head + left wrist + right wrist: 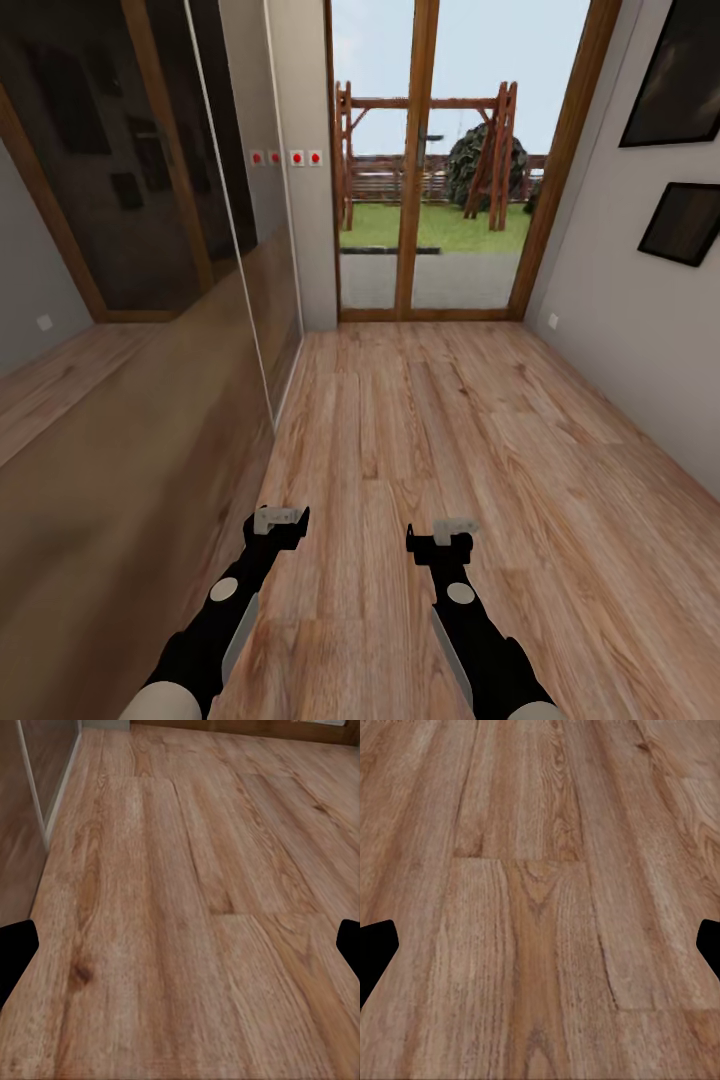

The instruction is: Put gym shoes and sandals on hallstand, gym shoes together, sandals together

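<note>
The corridor floor (450, 420) of light-brown wood planks stretches ahead of me to a glass door. The gym shoes, the sandals and the hallstand are out of view. My left gripper (279, 519) hangs low over the planks at the lower left, open and holding nothing. My right gripper (451, 530) hangs beside it at the lower middle, open and holding nothing too. In the left wrist view the fingertips (16, 949) sit far apart at the picture's edges over bare floor (180, 907). The right wrist view shows the same wide spread of fingertips (375, 952) above planks (540, 915).
A mirrored sliding wardrobe (130, 250) lines the left side. A wood-framed glass door (435, 160) to a garden closes the far end. The right wall (620, 300) carries dark framed pictures (685, 222). The floor between the walls is open.
</note>
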You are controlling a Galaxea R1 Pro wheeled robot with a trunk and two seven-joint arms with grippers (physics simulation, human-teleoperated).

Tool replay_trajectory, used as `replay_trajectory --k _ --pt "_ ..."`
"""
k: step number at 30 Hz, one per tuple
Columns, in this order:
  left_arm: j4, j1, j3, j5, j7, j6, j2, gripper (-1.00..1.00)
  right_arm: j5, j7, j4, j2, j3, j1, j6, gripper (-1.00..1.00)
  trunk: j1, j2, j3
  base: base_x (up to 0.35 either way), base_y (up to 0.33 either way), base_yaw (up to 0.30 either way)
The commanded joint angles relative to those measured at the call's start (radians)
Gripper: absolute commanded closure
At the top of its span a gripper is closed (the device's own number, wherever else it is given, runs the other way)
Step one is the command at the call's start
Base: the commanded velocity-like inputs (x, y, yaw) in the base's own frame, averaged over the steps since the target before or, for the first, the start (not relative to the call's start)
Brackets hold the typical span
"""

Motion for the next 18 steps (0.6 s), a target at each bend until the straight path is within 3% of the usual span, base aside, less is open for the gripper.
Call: replay_trajectory --k 1,18 --pt "0.000 -0.001 0.007 -0.006 -0.008 -0.003 -0.001 -1.00 0.008 -0.006 0.000 0.000 0.002 0.000 0.001 -1.00 0.000 0.000 -0.001 0.171 0.000 0.000" --pt "0.000 -0.001 0.007 -0.006 -0.008 -0.003 -0.001 -1.00 0.007 -0.005 0.000 0.000 0.001 0.000 0.001 -1.00 0.000 0.000 -0.001 0.319 0.000 0.000"
